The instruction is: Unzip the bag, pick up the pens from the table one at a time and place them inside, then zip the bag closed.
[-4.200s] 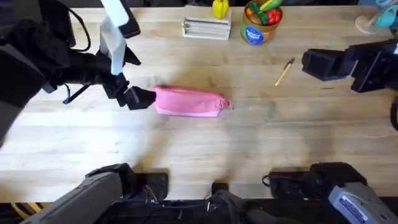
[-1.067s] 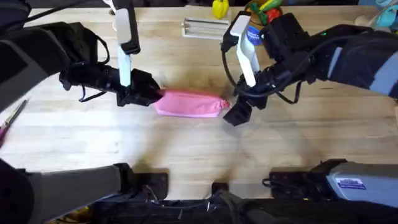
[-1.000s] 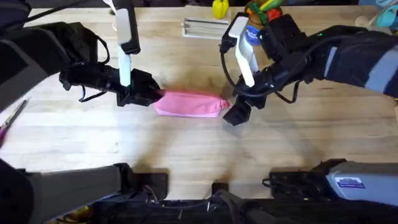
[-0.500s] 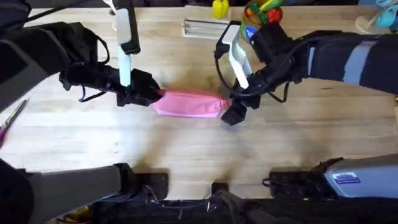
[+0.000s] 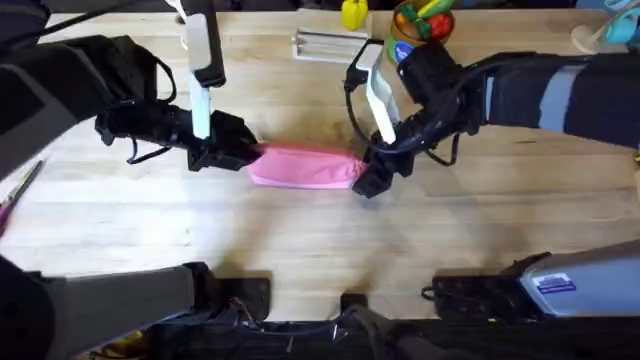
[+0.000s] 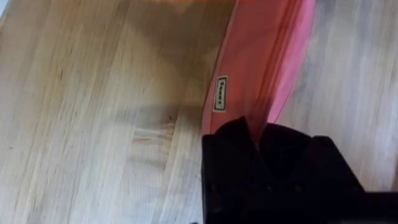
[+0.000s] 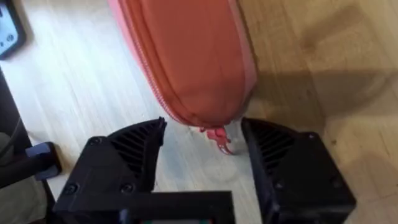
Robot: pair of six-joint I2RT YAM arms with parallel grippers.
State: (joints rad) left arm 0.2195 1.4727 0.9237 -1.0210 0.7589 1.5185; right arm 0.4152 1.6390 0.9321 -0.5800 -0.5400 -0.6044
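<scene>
The pink bag (image 5: 305, 166) lies lengthwise on the table (image 5: 300, 240), its zipper shut. My left gripper (image 5: 238, 155) is shut on the bag's left end; in the left wrist view the black fingers (image 6: 249, 155) pinch the pink fabric (image 6: 261, 62). At the bag's right end my right gripper (image 5: 368, 178) stands open. In the right wrist view its fingers (image 7: 134, 149) flank the bag's rounded end (image 7: 193, 56), with the small pull tab (image 7: 219, 138) in the gap between them and untouched. One thin pen (image 5: 20, 186) lies at the table's far left.
Along the far edge stand a clear box (image 5: 332, 42), a yellow object (image 5: 353, 12) and a can of colourful items (image 5: 415, 30). A pale object (image 5: 600, 32) sits at the far right corner. The right arm spans the right half of the table.
The right arm has swung in from the far right, and over the last second its open gripper slid left onto the bag's right end. The left gripper has kept its hold.
</scene>
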